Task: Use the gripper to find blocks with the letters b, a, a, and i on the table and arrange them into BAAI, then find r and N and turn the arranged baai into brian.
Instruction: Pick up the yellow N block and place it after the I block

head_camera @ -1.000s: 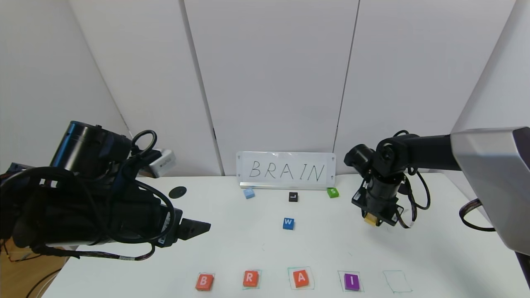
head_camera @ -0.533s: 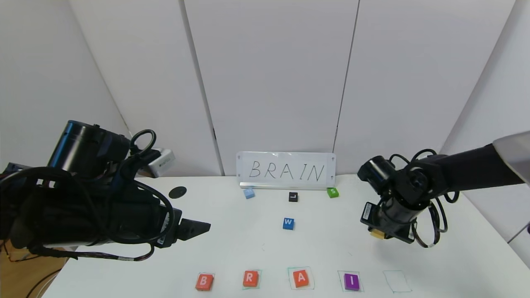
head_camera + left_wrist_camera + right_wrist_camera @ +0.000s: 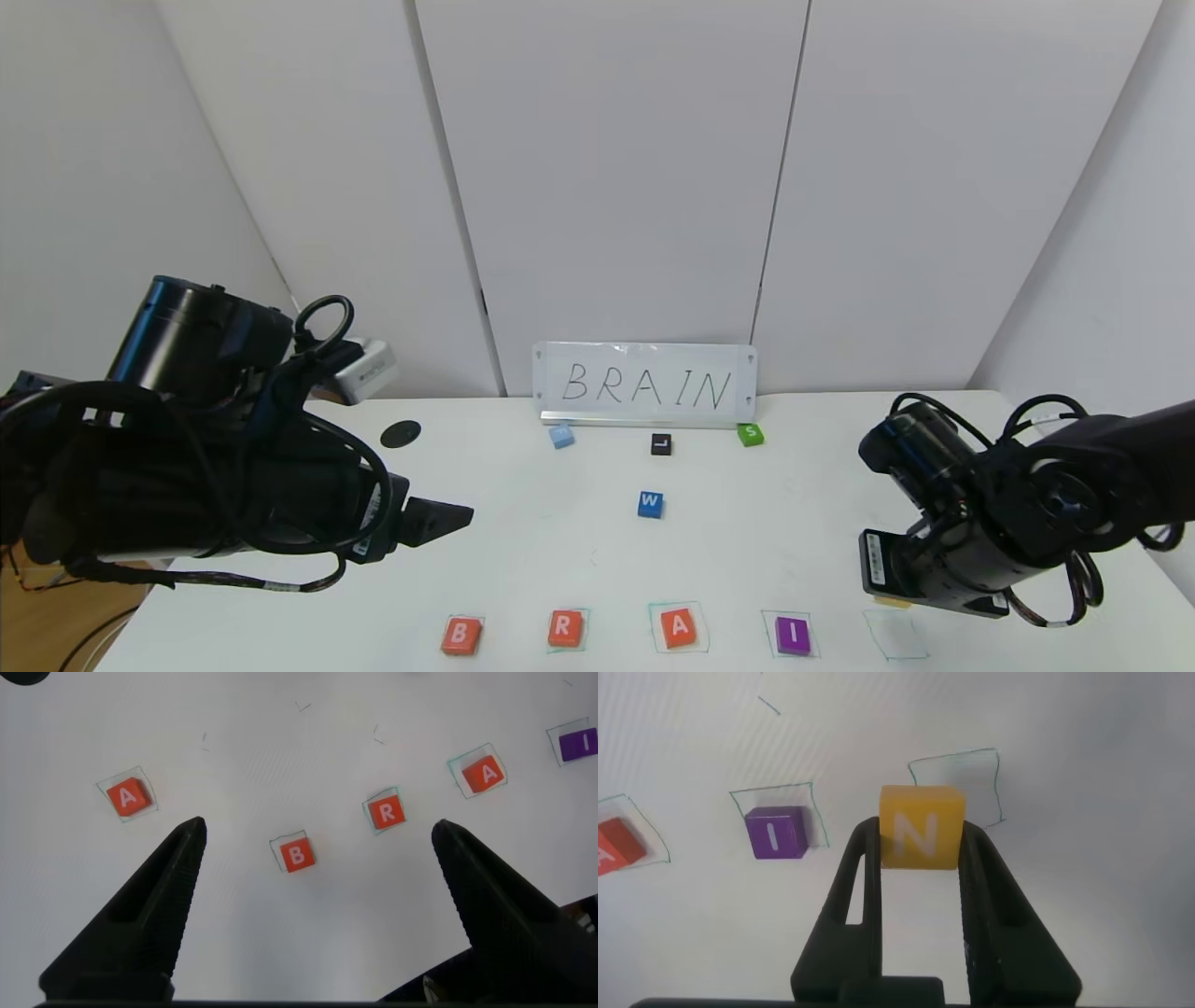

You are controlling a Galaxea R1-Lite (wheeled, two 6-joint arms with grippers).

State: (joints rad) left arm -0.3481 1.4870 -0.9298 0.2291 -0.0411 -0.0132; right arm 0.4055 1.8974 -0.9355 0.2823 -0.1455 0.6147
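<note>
N (image 3: 920, 827): yellow block, white letter up, pinched between the right claw (image 3: 920, 859) fingers, above the surface (image 3: 766, 532).
I (image 3: 793, 634): purple, flat, just left of the claw.
A (image 3: 679, 627), R (image 3: 565, 628), B (image 3: 460, 636): orange-red, in a row, farther left.
Spare A (image 3: 127, 796): orange-red, under the left claw (image 3: 318, 849).

Colours of the letter blocks on the white table (image 3: 747, 551)

Orange-red B (image 3: 461, 635), R (image 3: 565, 628) and A (image 3: 679, 627), purple I (image 3: 793, 635), all with white letters, inside thin green squares. The black right claw (image 3: 920, 873) carries the yellow N (image 3: 921, 827). At 12 o'clock: blue W (image 3: 651, 504), black L (image 3: 661, 444), green S (image 3: 751, 434).
</note>
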